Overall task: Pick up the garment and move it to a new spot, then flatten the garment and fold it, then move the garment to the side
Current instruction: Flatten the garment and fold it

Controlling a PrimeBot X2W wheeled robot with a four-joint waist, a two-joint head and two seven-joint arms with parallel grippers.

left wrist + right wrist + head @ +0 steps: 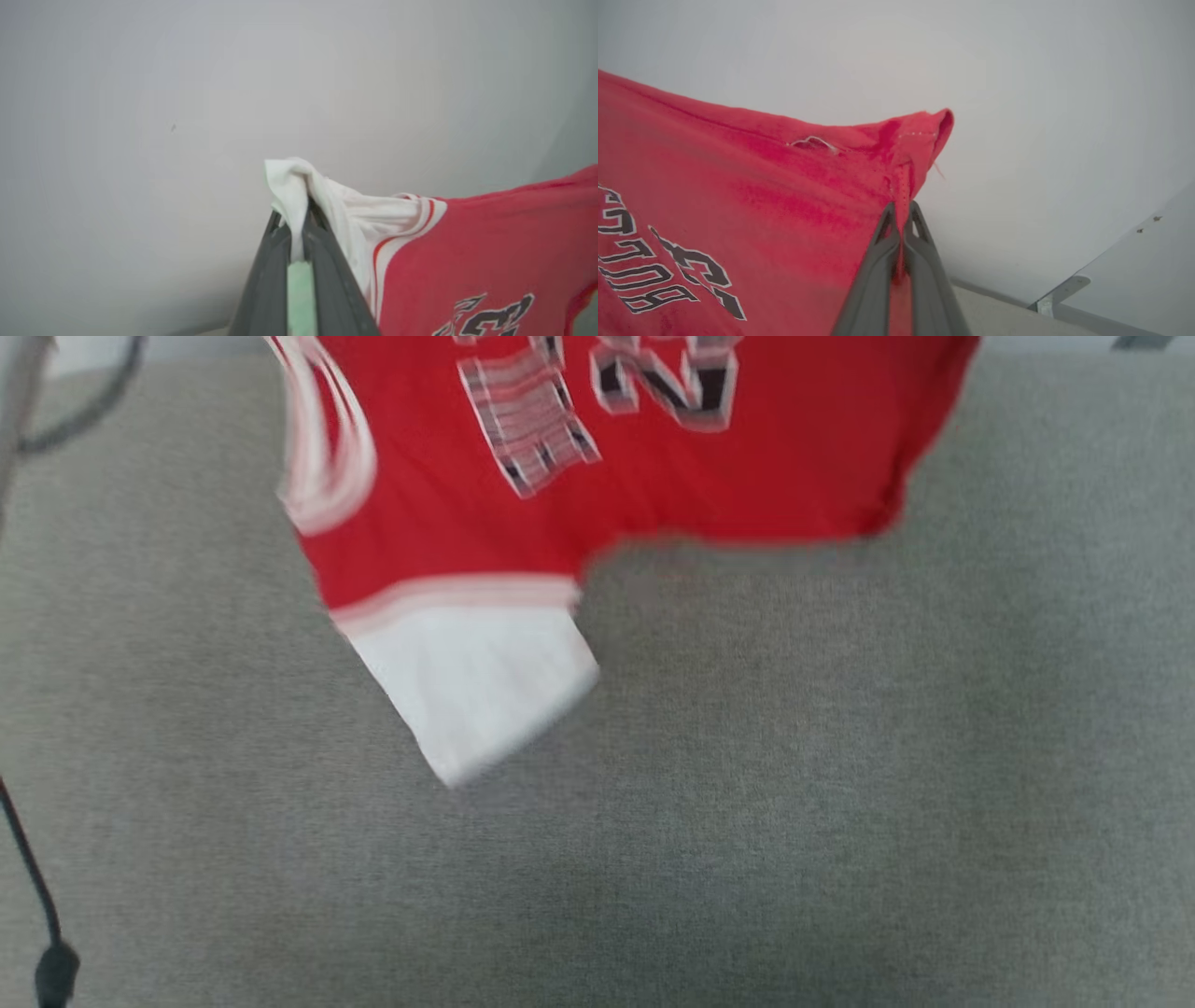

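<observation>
Up at 12 o'clock in the head view, the garment (747, 457) hangs over the grey fabric surface (794, 784), with a white sleeve (476, 681) drooping toward 7 o'clock. Fingers of the left gripper (299, 224) are pinched tight on bunched white fabric, and the right gripper (902, 212) is clamped on a red corner.
</observation>
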